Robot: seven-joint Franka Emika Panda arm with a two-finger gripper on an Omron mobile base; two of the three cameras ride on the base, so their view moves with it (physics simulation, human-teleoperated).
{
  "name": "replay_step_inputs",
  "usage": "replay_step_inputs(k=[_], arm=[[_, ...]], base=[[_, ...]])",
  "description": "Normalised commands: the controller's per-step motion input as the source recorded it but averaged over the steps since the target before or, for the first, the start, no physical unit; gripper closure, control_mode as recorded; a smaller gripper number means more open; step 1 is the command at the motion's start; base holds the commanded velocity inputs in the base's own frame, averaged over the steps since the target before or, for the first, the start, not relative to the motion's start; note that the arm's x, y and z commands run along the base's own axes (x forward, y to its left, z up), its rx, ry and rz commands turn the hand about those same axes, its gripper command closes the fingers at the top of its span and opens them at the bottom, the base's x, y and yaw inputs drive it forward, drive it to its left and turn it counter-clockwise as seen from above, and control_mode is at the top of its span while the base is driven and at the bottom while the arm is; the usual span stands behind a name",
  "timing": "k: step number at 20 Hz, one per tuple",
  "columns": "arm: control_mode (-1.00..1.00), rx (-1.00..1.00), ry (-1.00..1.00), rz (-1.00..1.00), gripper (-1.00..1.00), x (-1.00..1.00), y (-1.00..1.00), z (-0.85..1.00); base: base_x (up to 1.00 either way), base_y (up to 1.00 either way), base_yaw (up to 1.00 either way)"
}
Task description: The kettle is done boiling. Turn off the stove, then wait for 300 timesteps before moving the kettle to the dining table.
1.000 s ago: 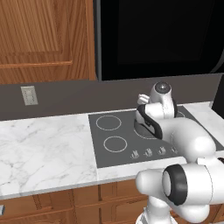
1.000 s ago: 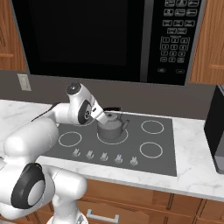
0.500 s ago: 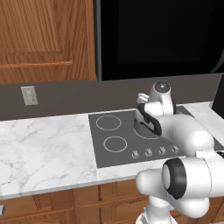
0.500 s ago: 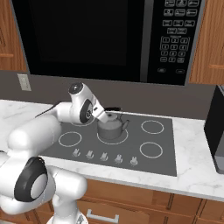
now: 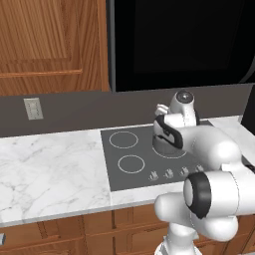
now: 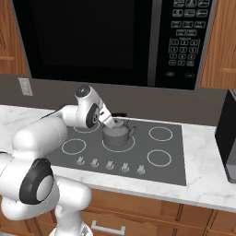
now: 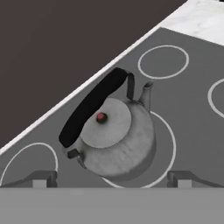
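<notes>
The grey kettle (image 7: 118, 140) with its black arched handle (image 7: 92, 107) stands on the centre ring of the stove (image 6: 152, 156), spout toward the right burners. My gripper (image 7: 111, 179) hovers just above and in front of it, open, its two fingertips (image 7: 39, 178) spread wider than the kettle's body and holding nothing. From the right base view the hand (image 6: 108, 119) slants down onto the kettle (image 6: 117, 136). In the left base view the hand (image 5: 167, 133) covers most of the kettle. The dining table is out of view.
A row of small silver knobs (image 6: 110, 165) lines the stove's front edge. A black microwave (image 6: 115, 41) hangs low over the cooktop. A dark appliance (image 6: 228, 133) stands on the marble counter (image 6: 203, 179) at the right. A wall outlet (image 5: 33, 108) is at the left.
The arm's elbow has shifted slightly and the hand has barely moved. The kettle stays on its burner and the jaws stay open.
</notes>
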Motion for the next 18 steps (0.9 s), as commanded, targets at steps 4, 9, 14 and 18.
replay_step_inputs(k=[4,9,14,18], arm=[[-1.0,0.02,0.0,0.0,-1.0,0.08,0.0,-0.03],[-1.0,0.01,0.0,0.0,-1.0,0.02,0.0,-0.08],[-1.0,0.01,0.0,0.0,-1.0,0.0,0.0,-0.13],[-1.0,0.02,0.0,0.0,-1.0,0.05,0.0,-0.07]], base=[[0.0,0.0,0.0],[0.0,0.0,0.0],[0.0,0.0,0.0],[0.0,0.0,0.0]])
